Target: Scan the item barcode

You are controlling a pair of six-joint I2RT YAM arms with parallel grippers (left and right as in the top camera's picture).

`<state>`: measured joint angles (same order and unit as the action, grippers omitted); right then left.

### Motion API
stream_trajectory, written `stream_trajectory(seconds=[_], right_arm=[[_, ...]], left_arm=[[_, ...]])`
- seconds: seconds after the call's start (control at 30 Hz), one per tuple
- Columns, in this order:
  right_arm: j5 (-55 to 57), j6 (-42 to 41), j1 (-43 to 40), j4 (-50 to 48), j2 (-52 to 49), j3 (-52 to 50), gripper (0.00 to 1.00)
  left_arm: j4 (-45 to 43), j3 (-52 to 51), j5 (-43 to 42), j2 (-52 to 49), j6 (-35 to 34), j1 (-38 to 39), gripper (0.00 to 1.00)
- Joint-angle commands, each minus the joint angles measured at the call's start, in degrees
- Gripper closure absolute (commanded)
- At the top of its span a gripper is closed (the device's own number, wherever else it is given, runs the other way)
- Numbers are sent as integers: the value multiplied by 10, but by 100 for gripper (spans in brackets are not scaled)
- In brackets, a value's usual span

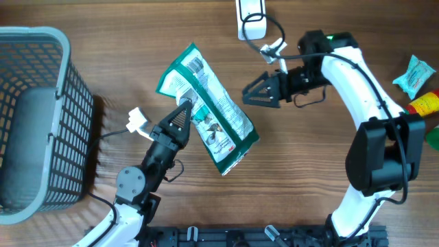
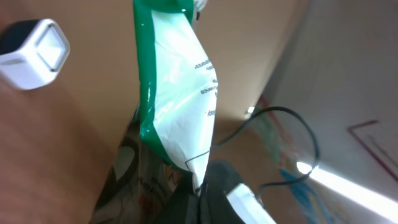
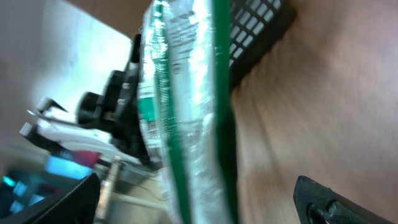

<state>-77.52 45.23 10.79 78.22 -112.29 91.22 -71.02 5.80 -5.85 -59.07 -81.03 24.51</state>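
Overhead: the left gripper (image 1: 184,108) was clenched on the green-and-white bag (image 1: 216,113), which sat between both arms. The right gripper (image 1: 245,95) stood released just beside it.
Left wrist: the bag (image 2: 177,106) rose from the pinched jaws, with the scanner (image 2: 34,53) at upper left.
Right wrist: the bag (image 3: 193,106) was edge-on ahead of the spread fingers (image 3: 329,199).

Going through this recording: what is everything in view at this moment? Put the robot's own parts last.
bag: one, green and white, mid-table, held off the table by one edge
basket: one, grey, left edge
scanner: one, white, top centre
packet: one, teal, right edge
cut-off item: one, red and yellow, right edge below the packet
table: one, brown wood
left gripper: one, black, shut on the bag
right gripper: one, black, open, right of the bag, not touching it
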Motion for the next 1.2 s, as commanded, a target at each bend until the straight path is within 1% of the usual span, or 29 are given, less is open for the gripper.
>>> stream_trajectory(seconds=[0.0,0.1,0.17,0.2,0.23,0.33,0.4,0.43,0.57,0.6,0.63,0.67,0.7,0.73,0.8,0.83,0.87,0.9,0.93,1.07,1.17], right_arm=[[10,-58,40,-57,11,2,0],[7,-107,79,-94,11,2,0],[3,-110,99,-90,11,2,1],[6,-109,113,-81,11,2,9],[17,-108,125,-72,11,2,20],[82,-108,136,-59,11,2,62],[125,-108,126,-43,11,2,76],[137,-107,115,-36,11,2,79],[149,-107,70,-19,11,2,79],[154,-106,60,-14,11,2,78],[154,-107,54,-11,11,2,78],[146,-107,49,-9,11,2,85],[138,-105,47,-7,11,2,95],[125,-91,47,0,11,2,96],[90,-22,49,36,11,2,95],[84,4,50,51,11,2,84],[85,18,50,57,11,2,59],[86,26,50,56,11,2,43],[84,28,50,51,11,2,33],[45,28,54,47,11,2,25],[45,28,73,35,11,2,20]], left_arm=[[-34,6,-12,2,7,-4,96],[-40,6,-14,2,7,-4,96],[-40,6,-14,2,7,-4,96],[-39,6,-14,2,7,-4,96],[-36,6,-12,2,7,-4,96],[-8,6,-11,2,8,-4,96],[6,6,-11,2,10,-4,96],[14,6,-11,2,10,-4,96],[26,6,-5,2,14,-4,96],[30,6,-2,2,14,-4,96],[34,6,-1,2,14,-4,96],[41,6,-1,2,14,-5,96],[48,6,-1,2,14,-7,96],[55,6,0,2,14,-8,96],[62,6,0,2,14,-9,96],[61,6,0,2,13,-9,96],[56,6,-1,2,13,-9,96],[51,6,-1,2,13,-9,96],[43,6,-1,2,13,-9,96],[22,6,2,2,14,-9,96],[22,6,2,2,13,-9,96]])
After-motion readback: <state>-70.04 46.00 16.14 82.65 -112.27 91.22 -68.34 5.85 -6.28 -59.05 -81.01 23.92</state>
